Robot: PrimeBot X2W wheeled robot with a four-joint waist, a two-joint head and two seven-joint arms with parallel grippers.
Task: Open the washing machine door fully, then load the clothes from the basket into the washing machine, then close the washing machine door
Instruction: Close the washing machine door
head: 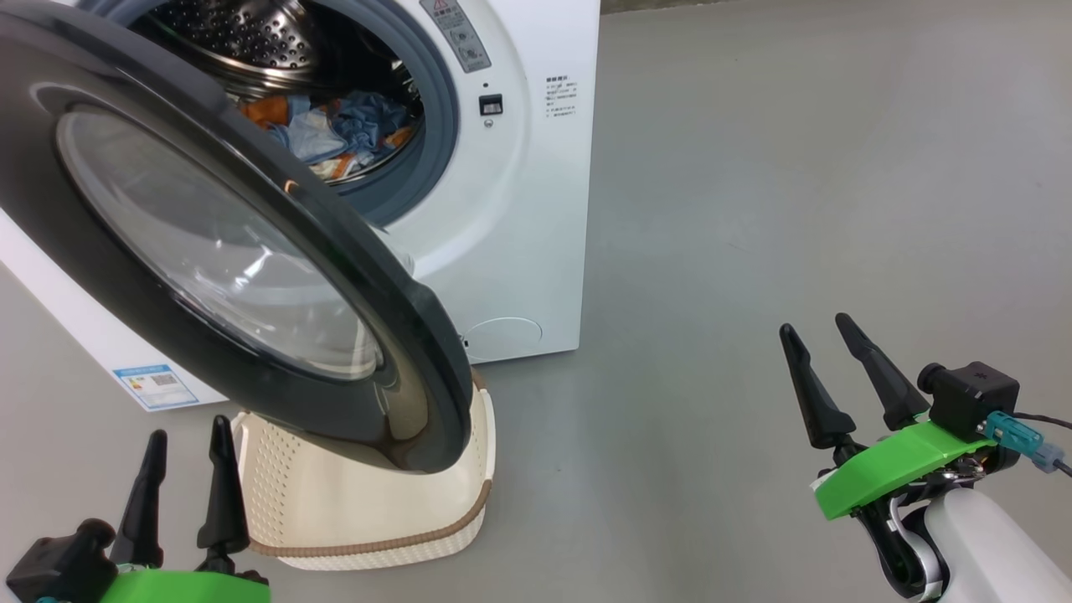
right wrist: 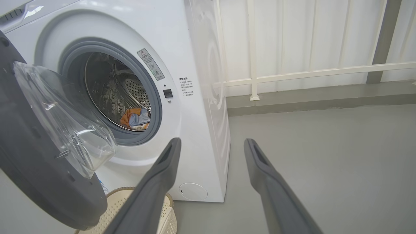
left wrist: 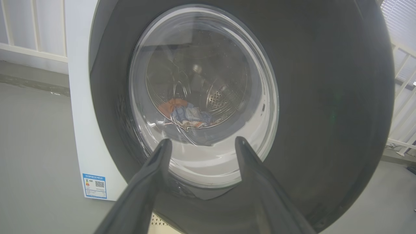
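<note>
Washing machine (head: pixel 519 209), one only, big and white, stands on a plain grey floor (head: pixel 796 167). Its single round door (head: pixel 402 335), black-rimmed with a bulging clear bowl, is swung partly out from the left side and hangs over the one basket (head: pixel 368 502). That cream, brown-rimmed basket sits on the floor just in front of the machine. One heap of clothes (head: pixel 335 134), light blue with orange and cream, lies at the bottom of the steel drum (head: pixel 243 38). One blue label sticker (head: pixel 157 385) marks the machine's lower left corner.

Behind the machine runs a pale wall with a white railing (right wrist: pixel 292 73) above a grey kerb.

There are two claws. The left claw (head: pixel 188 429) is spread wide and holds nothing; it sits low beside the basket, its fingers aimed at the door's glass. The right claw (head: pixel 814 325) is likewise spread wide and empty, above bare floor well to the right of the machine.
</note>
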